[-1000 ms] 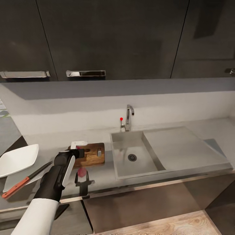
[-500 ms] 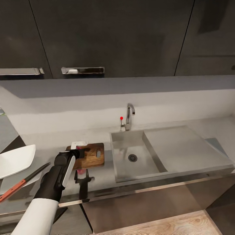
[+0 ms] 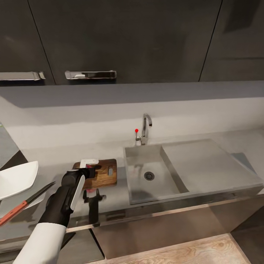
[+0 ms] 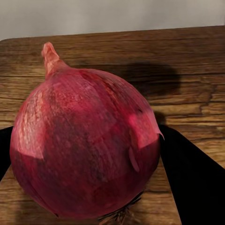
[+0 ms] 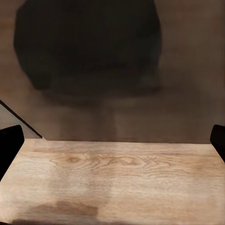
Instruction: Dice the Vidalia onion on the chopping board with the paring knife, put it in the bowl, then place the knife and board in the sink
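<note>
At the far left of the head view the bowl (image 3: 16, 179) is seen, white, cut by the frame edge, resting on the desk (image 3: 55, 157). Just near of it the paring knife (image 3: 25, 203) is laid diagonally, reddish handle toward the near left, dark blade pointing toward the board. The left arm is extended from the near left, and the left gripper (image 3: 88, 171) is held over the far left part of the chopping board (image 3: 104, 172). In the left wrist view the Vidalia onion (image 4: 86, 145), dark red-skinned, is pinched between the two dark fingers (image 4: 192, 183), one at each side, with the wood grain of the board directly behind it; whether the onion touches the board cannot be told. Right of the board, close beside it, the sink (image 3: 141, 187) is recorded, with faucet (image 3: 145, 129) at its far edge. For the right gripper (image 5: 112, 140), fingers are spread apart above light wood floor (image 5: 117, 183).
</note>
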### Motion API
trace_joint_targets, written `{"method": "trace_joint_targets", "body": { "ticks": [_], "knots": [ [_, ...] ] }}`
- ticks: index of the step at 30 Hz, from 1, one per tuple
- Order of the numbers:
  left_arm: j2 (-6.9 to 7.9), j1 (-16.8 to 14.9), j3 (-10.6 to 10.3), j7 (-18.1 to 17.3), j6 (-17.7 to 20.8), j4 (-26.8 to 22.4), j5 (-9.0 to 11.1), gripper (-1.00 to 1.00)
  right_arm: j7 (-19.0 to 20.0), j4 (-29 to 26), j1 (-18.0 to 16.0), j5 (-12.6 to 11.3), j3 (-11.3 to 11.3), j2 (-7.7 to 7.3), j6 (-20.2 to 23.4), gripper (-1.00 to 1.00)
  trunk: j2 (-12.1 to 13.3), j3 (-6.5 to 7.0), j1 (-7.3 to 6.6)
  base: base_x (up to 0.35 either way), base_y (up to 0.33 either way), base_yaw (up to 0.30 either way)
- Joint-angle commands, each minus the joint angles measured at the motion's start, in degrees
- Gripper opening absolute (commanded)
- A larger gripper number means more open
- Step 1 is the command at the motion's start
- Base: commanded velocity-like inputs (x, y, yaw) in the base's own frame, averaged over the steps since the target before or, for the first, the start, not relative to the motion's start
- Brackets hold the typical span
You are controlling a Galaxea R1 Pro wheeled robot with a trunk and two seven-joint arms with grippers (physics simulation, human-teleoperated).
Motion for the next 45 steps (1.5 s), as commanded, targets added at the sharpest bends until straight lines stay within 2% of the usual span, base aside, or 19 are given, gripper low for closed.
{"method": "trace_joint_targets", "body": {
  "ticks": [1,23,45],
  "knots": [
    [-0.01,0.0,0.0,0.2,0.2,-0.1,0.2,-1.0,0.0,-0.1,0.0,0.2,-0.1,0.02,0.0,1.0,-0.1,-0.17,0.03,0.061,0.0,0.0],
    [-0.02,0.0,0.0,0.2,0.3,-0.1,0.1,-1.0,0.0,-0.1,0.0,0.2,-0.1,0.02,0.0,1.0,-0.1,-2.16,0.03,0.039,0.017,0.0],
    [0.03,0.0,0.0,0.2,0.2,0.0,0.1,-1.0,0.0,0.0,0.0,0.3,0.0,0.0,-0.1,1.0,-0.1,-2.26,0.03,0.003,0.002,0.0]
  ]
}}
